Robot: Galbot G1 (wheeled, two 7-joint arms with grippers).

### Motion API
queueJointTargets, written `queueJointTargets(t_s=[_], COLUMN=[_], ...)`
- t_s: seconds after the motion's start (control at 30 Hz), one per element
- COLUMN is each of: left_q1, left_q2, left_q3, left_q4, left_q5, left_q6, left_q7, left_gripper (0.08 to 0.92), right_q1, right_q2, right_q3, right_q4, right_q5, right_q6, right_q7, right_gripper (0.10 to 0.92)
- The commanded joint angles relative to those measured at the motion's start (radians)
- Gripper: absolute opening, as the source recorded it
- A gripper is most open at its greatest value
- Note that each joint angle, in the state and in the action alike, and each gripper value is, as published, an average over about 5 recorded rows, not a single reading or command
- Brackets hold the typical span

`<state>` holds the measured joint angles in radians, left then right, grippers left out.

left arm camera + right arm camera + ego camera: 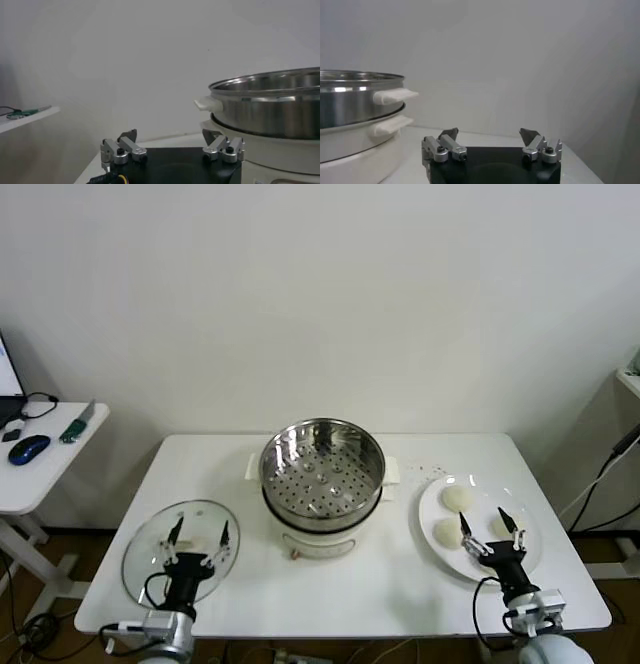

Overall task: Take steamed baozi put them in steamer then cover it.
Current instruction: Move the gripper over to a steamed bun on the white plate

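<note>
At the near edge of the white table (340,599), the left end effector (199,534) hangs over the cover (182,562), its two fingers spread wide and holding nothing. The cover, a clear glass lid with a metal rim, lies flat on the table's near-left part, and its white handle shows between the spread fingers. In the left wrist view the same left end effector (170,137) shows both fingertips well apart, with only air between them.

On the near-right side, the right end effector (492,524) hovers over a white plate (438,494), likewise spread wide and empty. Three steamed baozi (458,499) are visible on that plate: one on the far side, one toward the steamer, and one partly hidden behind the right fingers. Whether a fourth lies there cannot be told. The right wrist view shows the right end effector (490,135) with its fingertips far apart and nothing gripped.

Farther back, in the middle of the table between lid and plate, stands the steamer (322,474), a shiny steel basket with a perforated bottom on a white pot base with side handles. It is uncovered and no bun is seen inside. It appears beside each end effector in both wrist views (270,110) (355,105).

Beyond the table on the left, a smaller side table (55,459) carries a blue mouse (29,448).
</note>
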<state>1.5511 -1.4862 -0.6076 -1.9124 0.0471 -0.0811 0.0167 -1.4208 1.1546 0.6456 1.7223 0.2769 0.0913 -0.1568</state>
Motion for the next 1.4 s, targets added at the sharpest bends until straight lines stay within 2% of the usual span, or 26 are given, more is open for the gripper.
queueJointTargets(t_s=[0.03,0.17,0.3,0.47,0.6,0.8,1.03,1.4], left_q1=[-0.002,0.000,-0.002,-0.010,-0.018,-0.025,-0.031,-0.031], left_q2=[0.011,0.024,0.035,0.042,0.044,0.053,0.057,0.067], left_q3=[0.007,0.016,0.022,0.029,0.032,0.031,0.029,0.011], left_q4=[0.003,0.005,0.011,0.024,0.028,0.035,0.036,0.031], left_q5=[-0.003,-0.005,-0.009,-0.014,-0.015,-0.018,-0.018,-0.019], left_q6=[0.004,0.004,0.003,0.004,0.026,0.040,0.049,0.057], left_q7=[-0.019,-0.022,-0.022,-0.024,-0.039,-0.044,-0.044,-0.045], left_gripper=[0.823,0.823,0.823,0.823,0.823,0.823,0.823,0.823], right_q1=[0.108,0.198,0.315,0.551,0.746,1.049,1.349,1.496], right_q2=[-0.184,-0.353,-0.512,-0.600,-0.619,-0.586,-0.457,-0.237], right_q3=[-0.007,-0.041,-0.110,-0.281,-0.435,-0.744,-1.064,-1.275], right_q4=[-0.040,-0.114,-0.222,-0.382,-0.483,-0.618,-0.806,-1.060], right_q5=[-0.084,-0.125,-0.173,-0.294,-0.474,-0.531,-0.525,-0.495], right_q6=[-0.171,-0.267,-0.282,-0.209,-0.125,-0.092,-0.067,-0.024], right_q7=[-0.131,-0.282,-0.475,-0.697,-0.902,-0.988,-1.041,-1.056], right_gripper=[0.823,0.823,0.823,0.823,0.823,0.823,0.823,0.823])
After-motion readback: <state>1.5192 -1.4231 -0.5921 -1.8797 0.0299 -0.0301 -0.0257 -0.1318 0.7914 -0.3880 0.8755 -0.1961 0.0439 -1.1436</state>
